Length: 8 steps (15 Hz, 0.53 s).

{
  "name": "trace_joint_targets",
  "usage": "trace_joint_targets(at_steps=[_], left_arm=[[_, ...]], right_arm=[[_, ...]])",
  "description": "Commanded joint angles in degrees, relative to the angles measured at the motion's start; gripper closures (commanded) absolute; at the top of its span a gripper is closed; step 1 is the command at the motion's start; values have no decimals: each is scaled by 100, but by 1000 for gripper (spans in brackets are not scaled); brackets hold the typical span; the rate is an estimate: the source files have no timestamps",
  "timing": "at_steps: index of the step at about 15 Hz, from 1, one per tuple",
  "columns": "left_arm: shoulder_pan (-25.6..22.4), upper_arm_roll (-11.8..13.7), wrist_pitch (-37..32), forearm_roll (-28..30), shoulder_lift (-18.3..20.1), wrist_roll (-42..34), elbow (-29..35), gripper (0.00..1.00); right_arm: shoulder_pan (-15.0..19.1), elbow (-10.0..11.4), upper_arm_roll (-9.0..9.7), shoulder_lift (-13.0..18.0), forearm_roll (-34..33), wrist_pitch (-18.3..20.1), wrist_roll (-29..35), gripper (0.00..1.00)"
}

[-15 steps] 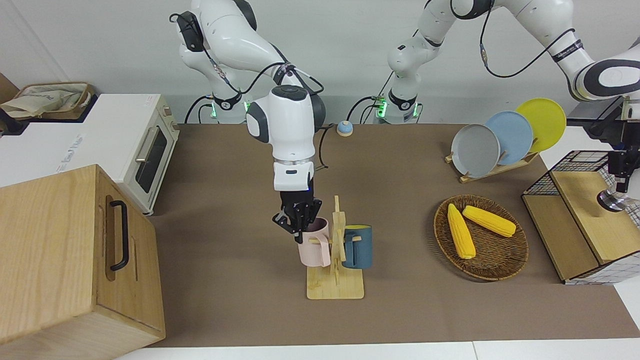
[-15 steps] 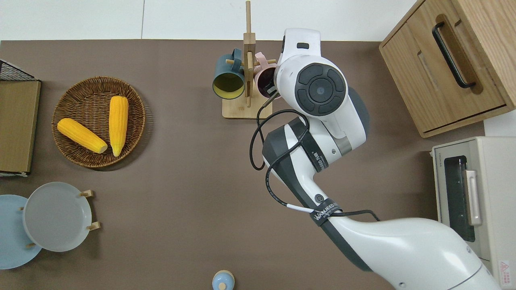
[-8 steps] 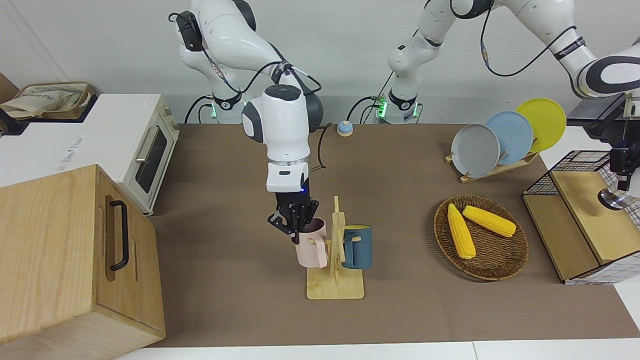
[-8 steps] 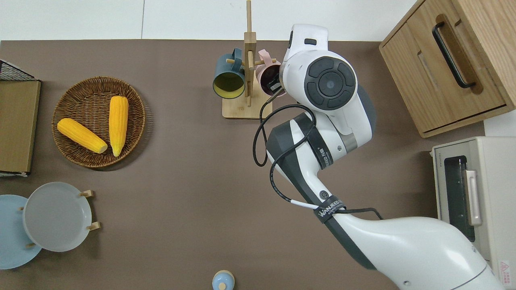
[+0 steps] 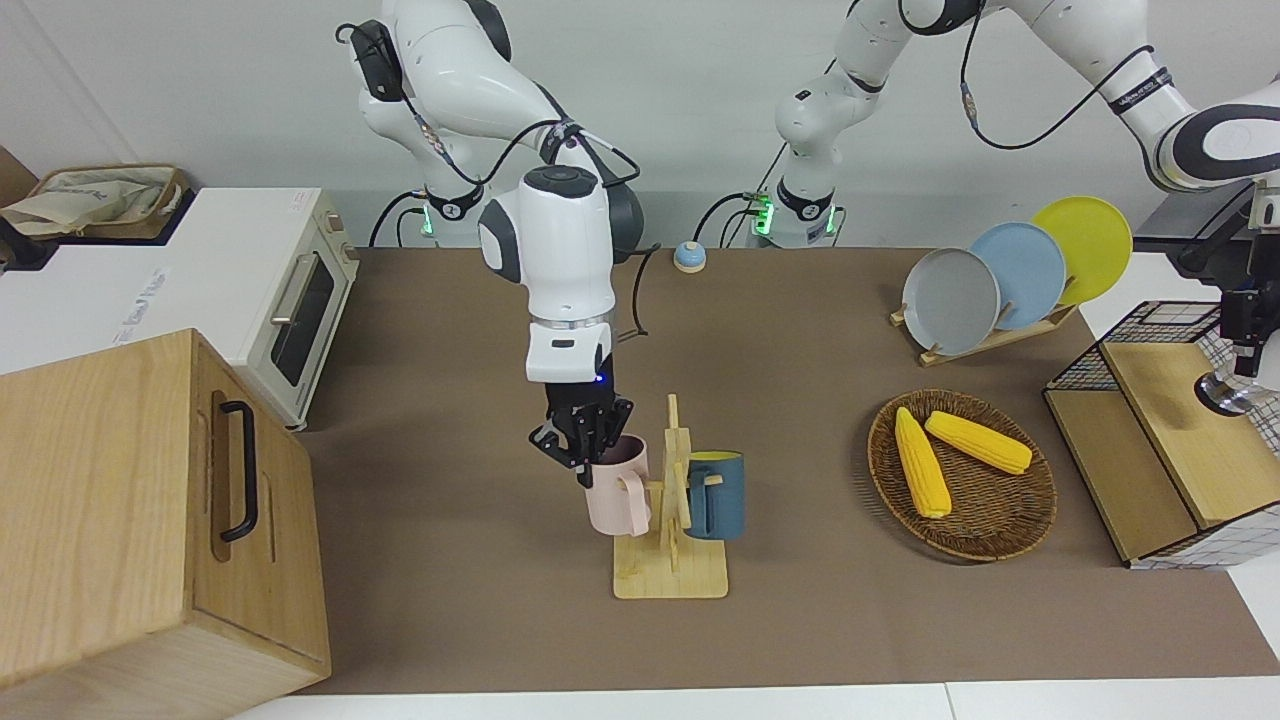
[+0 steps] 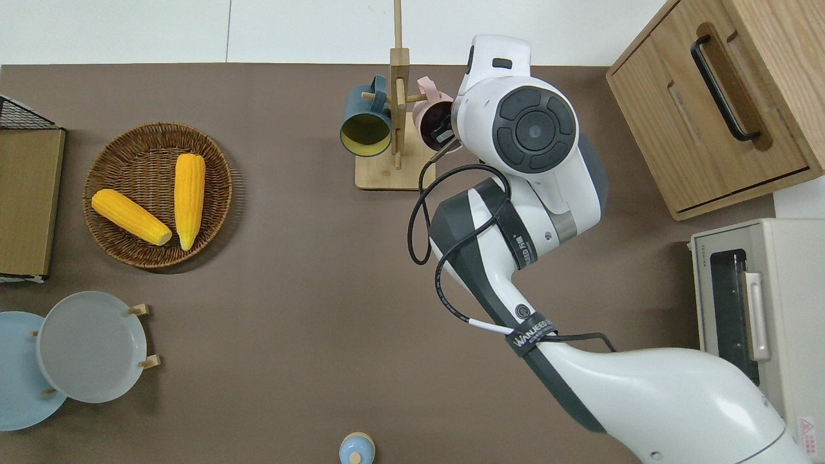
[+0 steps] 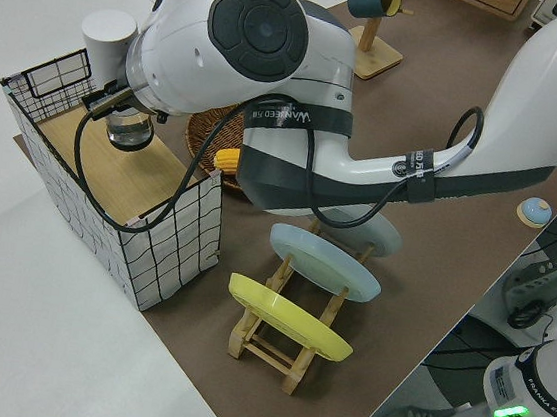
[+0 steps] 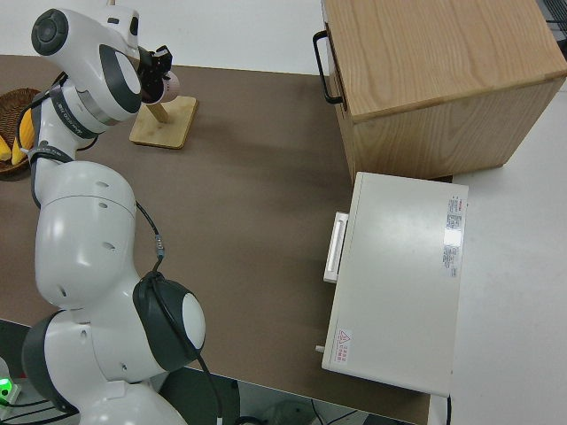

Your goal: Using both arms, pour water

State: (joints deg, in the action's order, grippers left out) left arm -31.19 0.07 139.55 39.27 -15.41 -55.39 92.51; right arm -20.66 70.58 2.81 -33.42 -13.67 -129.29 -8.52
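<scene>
My right gripper [image 5: 590, 460] is shut on the rim of a pink mug [image 5: 612, 500], with one finger inside it; this also shows in the overhead view [image 6: 445, 136]. The mug hangs beside the wooden mug rack [image 5: 672, 578], on the side toward the right arm's end of the table. Its handle is close to a peg tip. A dark blue mug [image 5: 716, 497] hangs on the rack's opposite side. My left gripper [image 5: 1240, 372] is shut on a clear glass [image 5: 1222, 397] held over the wooden top of a wire basket [image 5: 1150, 345].
A wicker basket [image 5: 985, 550] with two corn cobs lies between the rack and the wire basket. A plate rack [image 5: 950, 300] stands nearer the robots. A wooden cabinet [image 5: 130, 520] and a toaster oven [image 5: 290, 300] stand at the right arm's end.
My right gripper has drawn the pink mug away from the rack's post toward the right arm's end and slightly up. The left gripper with the glass has risen a little.
</scene>
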Motion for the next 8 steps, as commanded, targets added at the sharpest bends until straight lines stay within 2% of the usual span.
trace_joint_targets(at_steps=[1,8], left_arm=[[-1,11,-182,-235,205,309,-67,883],[8,-42,-454,-692,416,907,-102,883]], right_arm=[[79,-44,18,90,119,185,-141,1000],[211,-9,10,240,110,378,-291,1000]])
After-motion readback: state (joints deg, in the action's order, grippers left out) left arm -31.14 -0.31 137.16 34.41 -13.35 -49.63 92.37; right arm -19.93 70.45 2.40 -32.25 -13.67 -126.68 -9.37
